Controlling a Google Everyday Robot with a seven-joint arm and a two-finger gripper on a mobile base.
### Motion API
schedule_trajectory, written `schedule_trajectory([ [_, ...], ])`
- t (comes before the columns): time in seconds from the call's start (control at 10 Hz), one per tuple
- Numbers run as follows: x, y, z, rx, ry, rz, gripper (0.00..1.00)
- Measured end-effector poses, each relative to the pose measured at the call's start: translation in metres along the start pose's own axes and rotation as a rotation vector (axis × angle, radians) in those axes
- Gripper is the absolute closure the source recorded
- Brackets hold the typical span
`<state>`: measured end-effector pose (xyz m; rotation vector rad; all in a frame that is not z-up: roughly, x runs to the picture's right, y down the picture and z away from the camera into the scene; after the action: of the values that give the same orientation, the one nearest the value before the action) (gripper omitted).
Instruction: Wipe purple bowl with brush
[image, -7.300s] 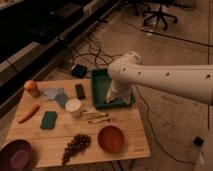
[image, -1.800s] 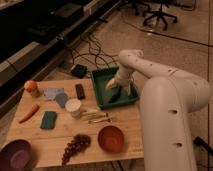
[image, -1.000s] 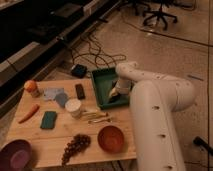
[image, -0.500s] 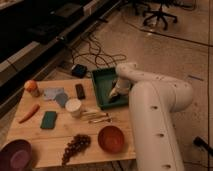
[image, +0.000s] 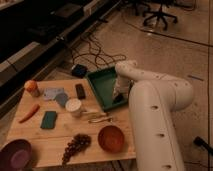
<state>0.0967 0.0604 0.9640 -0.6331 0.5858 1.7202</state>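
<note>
White arm (image: 150, 84) bends down, jaws closed inside green tray (image: 102, 84).

No legible text or labels anywhere

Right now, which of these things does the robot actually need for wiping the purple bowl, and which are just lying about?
Needed: purple bowl; brush, apparently in the green tray; gripper, shut, over it.
Lying about: orange-brown bowl, grapes, white cup, green sponge, carrot, black block, wooden utensils.
</note>
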Motion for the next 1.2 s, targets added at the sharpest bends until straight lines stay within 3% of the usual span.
schedule_trajectory([
  [0.3, -0.001, -0.002, 0.000, 0.005, -0.002, -0.006, 1.00],
  [0.5, 0.000, 0.004, -0.011, -0.024, -0.002, 0.009, 1.00],
  [0.9, 0.000, 0.026, -0.075, -0.082, -0.042, 0.015, 1.00],
  [1.2, -0.011, 0.041, -0.130, -0.123, -0.111, -0.019, 1.00],
])
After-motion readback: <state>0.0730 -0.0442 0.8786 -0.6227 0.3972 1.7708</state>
